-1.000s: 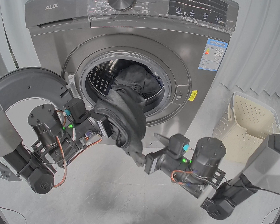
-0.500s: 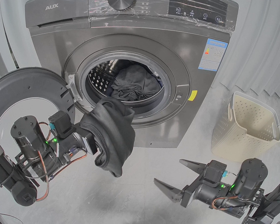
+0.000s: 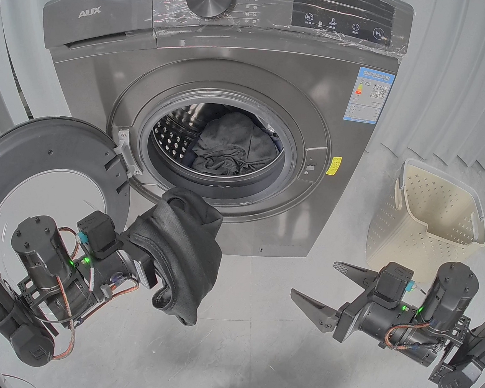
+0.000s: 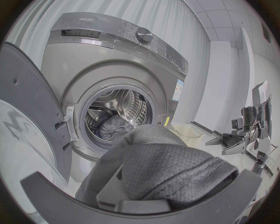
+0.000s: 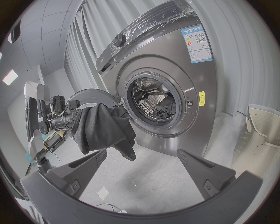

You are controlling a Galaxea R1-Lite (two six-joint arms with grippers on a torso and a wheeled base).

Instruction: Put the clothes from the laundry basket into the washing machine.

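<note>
I saw left gripper (image 3: pixel 153 265) clamped on garment (image 3: pixel 186 243), just below washer (image 3: pixel 225 62) opening; right gripper (image 3: pixel 316 279) was spread wide near basket (image 3: pixel 418 217).

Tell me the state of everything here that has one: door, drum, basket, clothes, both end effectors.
round grey washing machine door: fully open.
steel drum: holds crumpled dark grey clothes.
black mesh garment: hanging outside the drum.
left end effector: shut on black mesh garment.
right end effector: open, empty.
cream perforated plastic laundry basket: upright, no clothes visible.
</note>
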